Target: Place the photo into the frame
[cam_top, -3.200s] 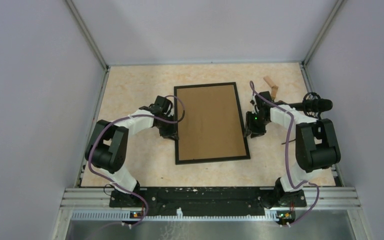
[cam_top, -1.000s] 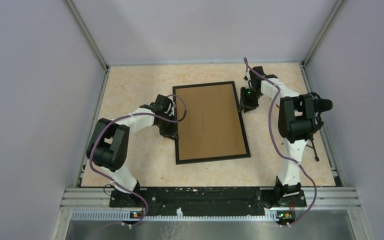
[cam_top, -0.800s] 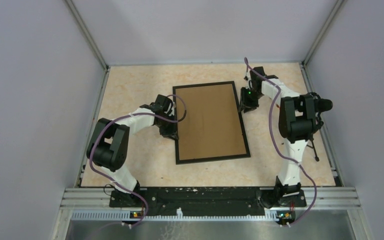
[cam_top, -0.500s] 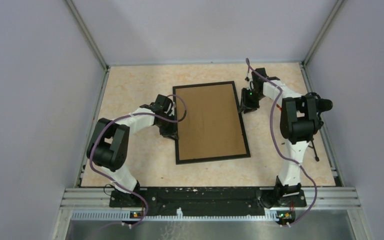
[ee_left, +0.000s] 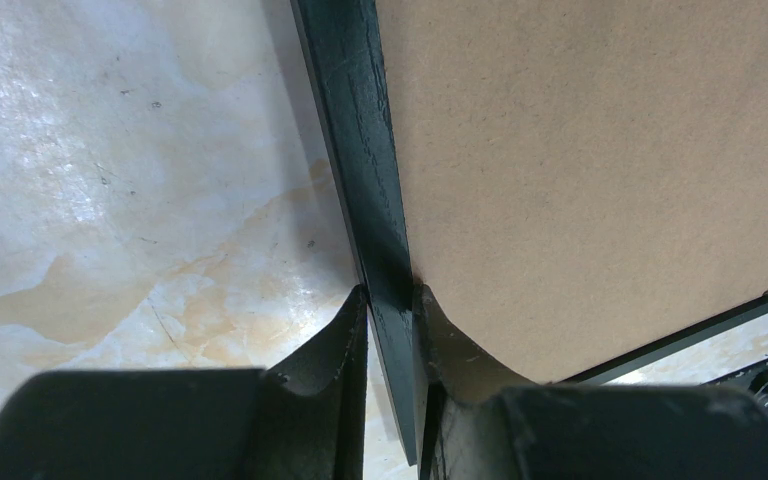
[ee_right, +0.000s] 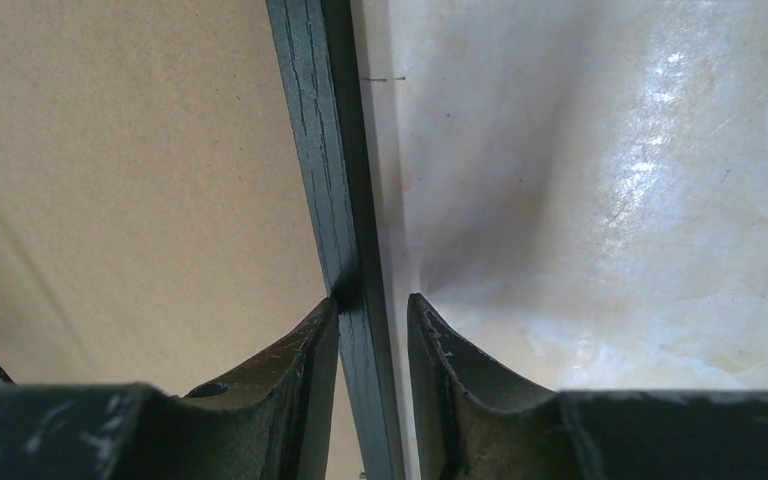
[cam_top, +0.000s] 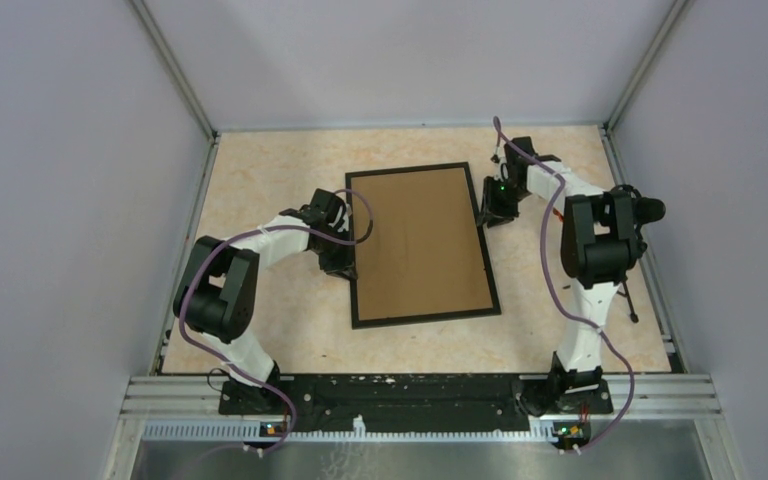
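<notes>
The thin black rectangular picture frame (cam_top: 425, 318) lies brown-back-up, the paper photo hidden from us; our left gripper (ee_left: 390, 295) pinches its 9 o'clock rail, our right gripper (ee_right: 372, 300) straddles the 2 o'clock rail slightly agape, so we judge it is letting go: open right, leave the frame on the table.

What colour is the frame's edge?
Black; the frame shows best in the left wrist view.

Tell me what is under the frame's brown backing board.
The brown backing board fills the frame, which lies back-up on the table. Whether the photo is under it cannot be seen; the board covers everything.
</notes>
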Controlling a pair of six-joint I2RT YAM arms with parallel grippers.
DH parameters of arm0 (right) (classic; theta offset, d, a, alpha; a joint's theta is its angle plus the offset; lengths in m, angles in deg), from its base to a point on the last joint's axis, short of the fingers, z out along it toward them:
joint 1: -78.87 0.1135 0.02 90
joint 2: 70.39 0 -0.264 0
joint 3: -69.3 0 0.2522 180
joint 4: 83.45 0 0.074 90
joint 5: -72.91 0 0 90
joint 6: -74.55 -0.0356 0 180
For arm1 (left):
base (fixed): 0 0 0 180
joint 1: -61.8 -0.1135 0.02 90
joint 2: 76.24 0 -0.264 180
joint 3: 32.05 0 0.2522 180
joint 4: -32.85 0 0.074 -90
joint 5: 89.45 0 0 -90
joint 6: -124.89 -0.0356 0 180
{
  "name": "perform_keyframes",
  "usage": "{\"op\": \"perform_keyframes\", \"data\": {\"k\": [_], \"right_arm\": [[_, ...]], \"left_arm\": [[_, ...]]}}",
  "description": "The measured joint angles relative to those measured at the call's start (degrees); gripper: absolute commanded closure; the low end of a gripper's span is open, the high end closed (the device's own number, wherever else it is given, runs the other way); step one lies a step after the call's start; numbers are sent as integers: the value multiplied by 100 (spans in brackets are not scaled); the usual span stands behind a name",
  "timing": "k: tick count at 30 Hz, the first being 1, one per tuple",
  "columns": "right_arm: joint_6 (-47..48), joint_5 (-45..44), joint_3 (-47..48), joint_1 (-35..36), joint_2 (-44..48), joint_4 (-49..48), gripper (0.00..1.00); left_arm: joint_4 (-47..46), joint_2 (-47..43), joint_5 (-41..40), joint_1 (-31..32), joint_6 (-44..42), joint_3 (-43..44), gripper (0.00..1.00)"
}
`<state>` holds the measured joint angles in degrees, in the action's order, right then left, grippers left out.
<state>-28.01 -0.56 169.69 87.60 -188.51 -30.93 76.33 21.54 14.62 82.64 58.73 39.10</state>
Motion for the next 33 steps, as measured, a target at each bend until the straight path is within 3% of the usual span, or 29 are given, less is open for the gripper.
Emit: {"op": "perform_keyframes", "data": {"k": [9,12,14,16,20,26,30,33], "right_arm": [[-402,-817,337,365,-192,348,63],[-522,-1462,603,601,-297,662,56],[-535,-1915,879,772,-437,957,43],[-466,-2284,1150,920,-546,1252,38],[-378,-1705,1252,1060,-616,1045,30],[-260,-984,1552,575,-647,1027,45],[-170,-603,2323,44,-883,903,59],[-92,-409,3077,-223,-1342,892,61]], "left_arm": [[35,26,2,0,-24,33,100],[35,26,2,0,-28,33,100],[35,26,4,0,-35,33,100],[35,26,4,0,-42,33,100],[35,26,4,0,-48,33,100],[35,26,7,0,-63,33,100],[35,26,4,0,-72,33,100],[35,26,4,0,-85,33,100]]}}
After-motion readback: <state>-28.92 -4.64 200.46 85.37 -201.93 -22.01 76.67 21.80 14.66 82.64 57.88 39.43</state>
